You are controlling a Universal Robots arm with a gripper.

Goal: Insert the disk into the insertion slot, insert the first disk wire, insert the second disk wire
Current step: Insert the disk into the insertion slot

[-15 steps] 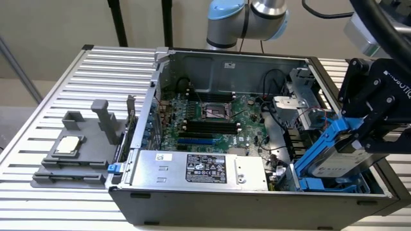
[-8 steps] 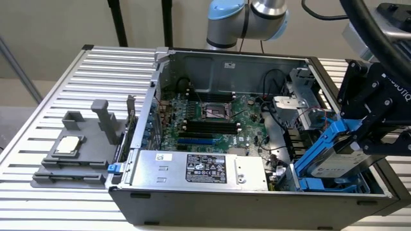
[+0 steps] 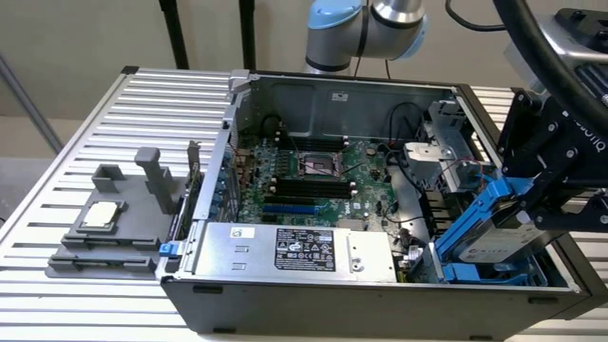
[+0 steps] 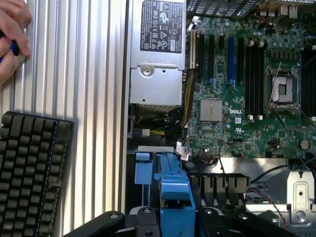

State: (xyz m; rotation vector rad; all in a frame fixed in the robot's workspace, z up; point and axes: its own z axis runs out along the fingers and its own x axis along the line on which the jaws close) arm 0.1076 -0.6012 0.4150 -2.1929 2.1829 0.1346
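In the exterior view my gripper (image 3: 525, 211) is shut on the disk (image 3: 502, 244), a silver-grey drive with a white label in a blue carrier frame (image 3: 483, 206). The disk hangs tilted, its lower end down inside the case's front right corner. There it meets the insertion slot (image 3: 468, 273), a bay with blue clips. In the wrist view the blue carrier (image 4: 173, 190) stands between my black fingers (image 4: 112, 221), pointing into the case next to the dark bays (image 4: 219, 185). No disk wires can be told apart from the other cables.
The silver power-supply box (image 3: 295, 249) (image 4: 157, 54) lies along the case's front wall. The motherboard (image 3: 314, 178) (image 4: 247, 84) covers the floor. A metal bracket cage (image 3: 446, 132) stands behind the disk. A grey fixture (image 3: 105, 224), a keyboard (image 4: 29, 170) and a person's hand (image 4: 12, 34) rest on the slatted table.
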